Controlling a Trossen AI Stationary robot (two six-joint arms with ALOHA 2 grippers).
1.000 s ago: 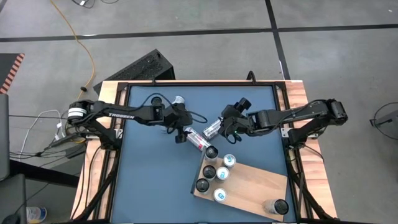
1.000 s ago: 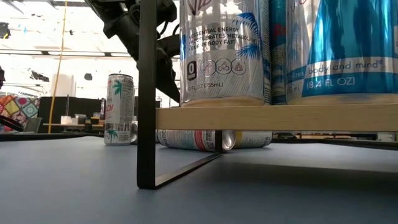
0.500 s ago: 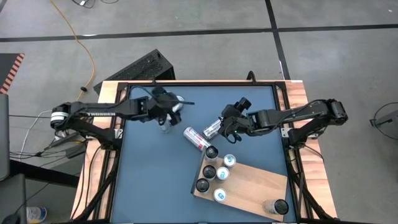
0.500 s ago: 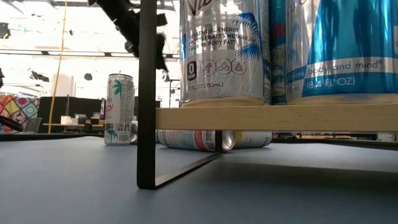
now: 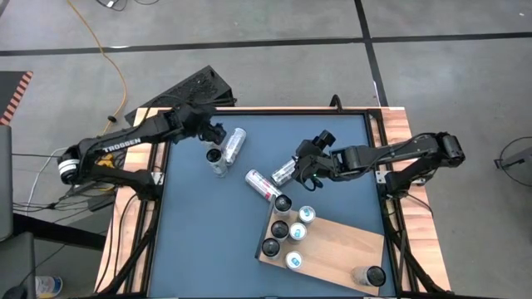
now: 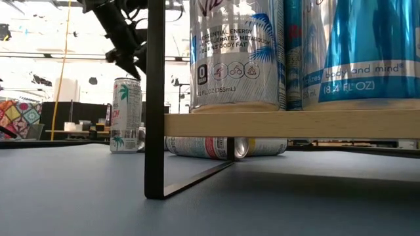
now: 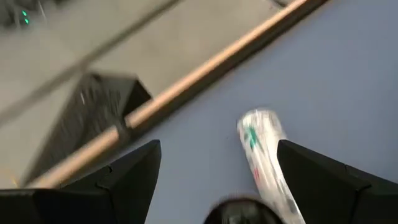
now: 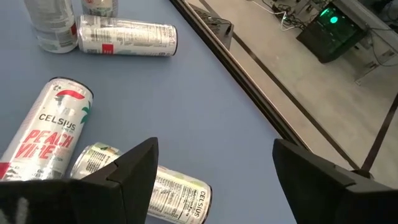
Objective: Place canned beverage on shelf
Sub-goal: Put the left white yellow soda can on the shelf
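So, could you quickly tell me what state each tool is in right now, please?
Left tool: open, holding nothing, near the table's far left corner.
Right tool: open, holding nothing, above the lying cans.

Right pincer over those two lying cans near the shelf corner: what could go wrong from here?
The right pincer hangs open above two lying cans set close together, so a descent could nudge one and roll it. The shelf already carries a cluster of upright cans; a placement there could topple one.
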